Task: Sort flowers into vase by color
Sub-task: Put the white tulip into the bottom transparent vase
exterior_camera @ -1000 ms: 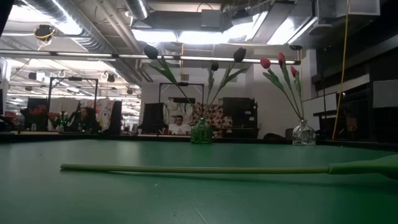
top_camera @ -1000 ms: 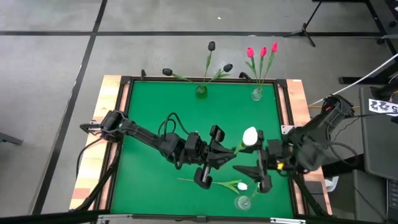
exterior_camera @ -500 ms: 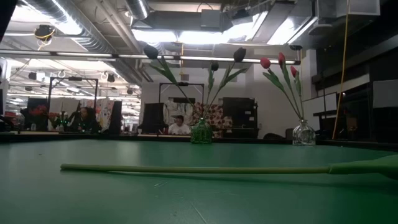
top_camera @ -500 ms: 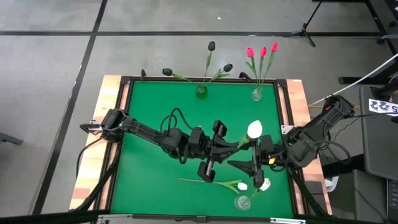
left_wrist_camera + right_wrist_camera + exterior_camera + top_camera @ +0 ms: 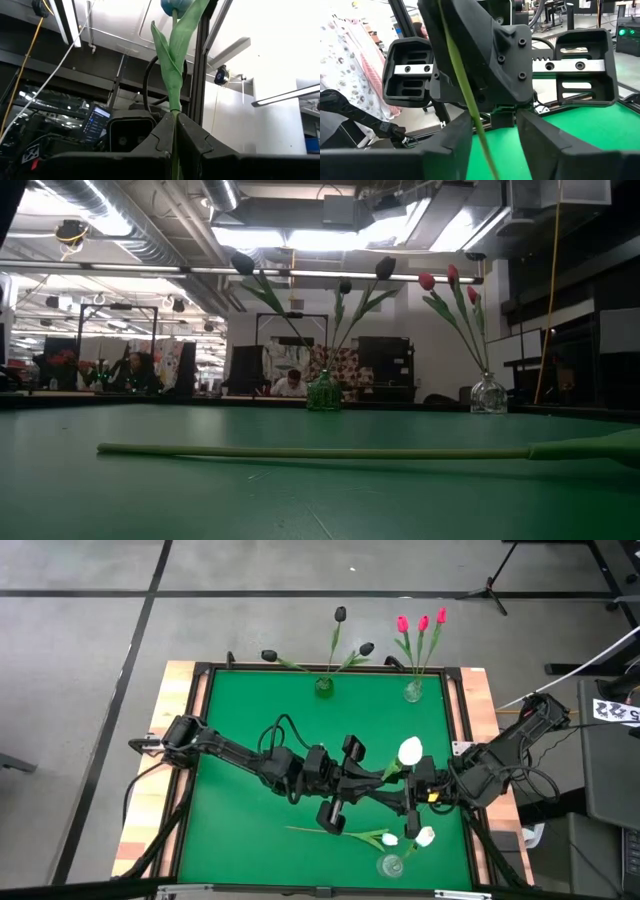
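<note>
While a white tulip [image 5: 409, 750] stands raised over the green tabletop [image 5: 260, 700], a stem [image 5: 320, 451] lies flat, with a workshop beyond. The left hand [image 5: 174, 131] pinches the tulip's stem; the right hand [image 5: 492, 131] is spread around it.

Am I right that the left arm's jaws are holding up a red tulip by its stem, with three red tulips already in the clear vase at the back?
Not quite: the tulip clamped in the left gripper is white, not red, as the high view shows. The rest holds: the jaws are shut on its stem, and three red tulips stand in the clear vase at the back.
</note>
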Available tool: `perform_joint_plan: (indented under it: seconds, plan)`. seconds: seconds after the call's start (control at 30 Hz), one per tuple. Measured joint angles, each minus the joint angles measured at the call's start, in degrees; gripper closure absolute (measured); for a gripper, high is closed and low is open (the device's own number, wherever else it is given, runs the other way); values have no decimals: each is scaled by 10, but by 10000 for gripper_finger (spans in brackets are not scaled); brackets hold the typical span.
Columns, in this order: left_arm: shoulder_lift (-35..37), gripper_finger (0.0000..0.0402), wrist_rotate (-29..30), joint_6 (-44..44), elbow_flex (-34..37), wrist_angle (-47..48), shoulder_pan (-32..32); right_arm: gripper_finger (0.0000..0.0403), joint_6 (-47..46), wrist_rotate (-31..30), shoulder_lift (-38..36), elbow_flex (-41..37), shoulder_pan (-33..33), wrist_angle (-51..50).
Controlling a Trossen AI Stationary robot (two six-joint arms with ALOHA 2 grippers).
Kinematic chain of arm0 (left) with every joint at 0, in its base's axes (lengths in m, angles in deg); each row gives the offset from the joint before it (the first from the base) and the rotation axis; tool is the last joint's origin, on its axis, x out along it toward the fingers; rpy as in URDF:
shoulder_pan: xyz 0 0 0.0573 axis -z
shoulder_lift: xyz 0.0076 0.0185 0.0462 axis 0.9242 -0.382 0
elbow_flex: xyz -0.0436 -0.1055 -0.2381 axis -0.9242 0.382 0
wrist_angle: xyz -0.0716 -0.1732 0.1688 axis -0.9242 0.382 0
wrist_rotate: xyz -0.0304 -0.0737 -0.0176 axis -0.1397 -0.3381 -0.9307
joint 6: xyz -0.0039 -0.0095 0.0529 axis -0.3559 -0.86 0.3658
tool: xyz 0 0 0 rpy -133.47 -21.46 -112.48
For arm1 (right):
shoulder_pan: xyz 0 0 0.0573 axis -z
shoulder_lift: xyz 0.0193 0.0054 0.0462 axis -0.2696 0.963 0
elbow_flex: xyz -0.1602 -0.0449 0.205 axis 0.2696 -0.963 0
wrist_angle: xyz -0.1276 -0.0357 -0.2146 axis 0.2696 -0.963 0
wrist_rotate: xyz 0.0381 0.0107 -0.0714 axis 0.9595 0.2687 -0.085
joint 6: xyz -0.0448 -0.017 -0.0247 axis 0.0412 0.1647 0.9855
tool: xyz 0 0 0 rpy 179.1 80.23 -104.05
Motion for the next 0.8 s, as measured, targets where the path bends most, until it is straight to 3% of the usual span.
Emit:
perform_joint_plan:
  seconds: [0.27, 0.5, 0.63, 0.8]
  plan:
    - [0, 394, -5, -2, 0, 0, 4, 390, 9, 10, 0, 0, -2, 0]
    - [1, 394, -6, -15, 0, 27, 4, 396, 22, -3, 0, -1, -14, -3]
    - [7, 377, -10, 13, -2, 63, 10, 396, 51, -77, 0, 6, -48, -13]
    - [34, 323, -20, 49, 2, 171, 14, 399, 92, -212, -4, 28, -108, 9]
